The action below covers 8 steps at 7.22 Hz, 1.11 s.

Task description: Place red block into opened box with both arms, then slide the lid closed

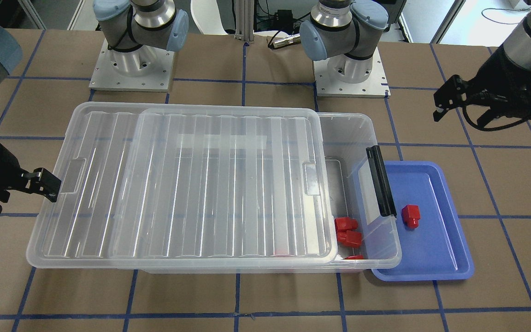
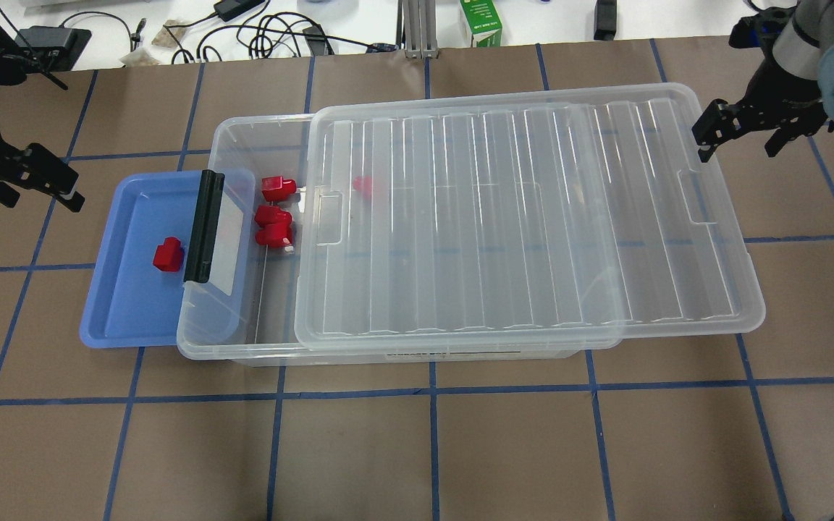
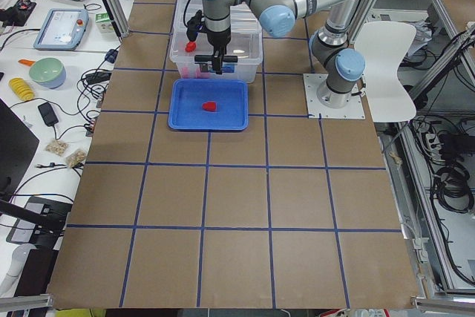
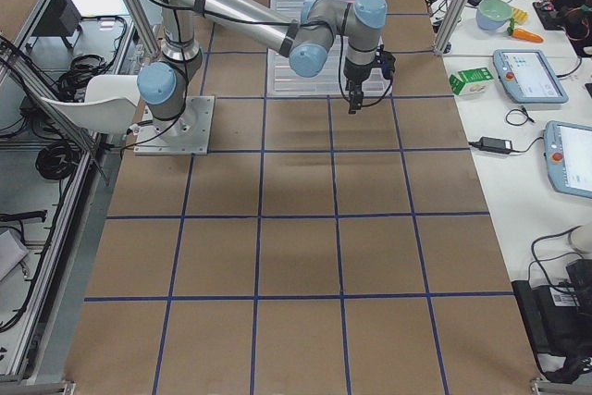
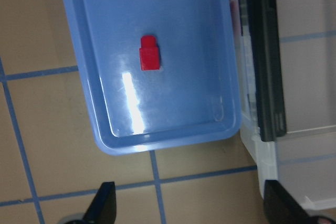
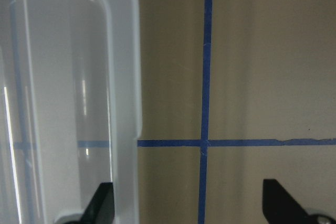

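One red block lies on the blue tray. Three more red blocks lie in the uncovered end of the clear box, and another shows dimly under the lid. The lid covers most of the box and overhangs its far end. My left gripper hangs open and empty above the table, beside the tray. My right gripper is open and empty at the lid's overhanging short end, one fingertip over its rim.
The box's black handle stands over the tray's inner edge. Both arm bases are bolted behind the box. Cables and a green carton lie along the table's edge opposite the arm bases. Blue tape lines cross the brown table top.
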Motion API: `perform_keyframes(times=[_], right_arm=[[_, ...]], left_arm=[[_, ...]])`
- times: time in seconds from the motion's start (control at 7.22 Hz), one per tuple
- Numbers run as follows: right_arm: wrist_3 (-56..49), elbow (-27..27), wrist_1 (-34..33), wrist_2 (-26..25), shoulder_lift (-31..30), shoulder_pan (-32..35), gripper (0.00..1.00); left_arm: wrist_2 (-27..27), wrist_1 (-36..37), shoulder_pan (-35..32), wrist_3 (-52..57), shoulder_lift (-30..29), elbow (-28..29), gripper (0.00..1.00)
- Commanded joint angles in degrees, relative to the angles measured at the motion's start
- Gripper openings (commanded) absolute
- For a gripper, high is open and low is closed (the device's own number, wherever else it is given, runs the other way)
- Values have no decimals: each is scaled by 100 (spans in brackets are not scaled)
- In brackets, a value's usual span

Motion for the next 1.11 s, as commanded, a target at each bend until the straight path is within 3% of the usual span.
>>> perform_keyframes(times=[0.0, 0.28, 0.83, 0.97], right_arm=[[-154, -14, 3, -17, 6, -171, 100], [-241, -14, 11, -26, -3, -390, 100], [-532, -66, 20, -9, -3, -549, 100], [-541, -84, 29, -9, -3, -558, 100]], left_arm=[[-2, 649, 23, 19, -689, -90, 100], [-2, 1476, 23, 20, -1234, -423, 100], [-55, 1909, -21, -508, -1709, -608, 100], [-55, 2293, -30, -517, -1824, -810, 100]])
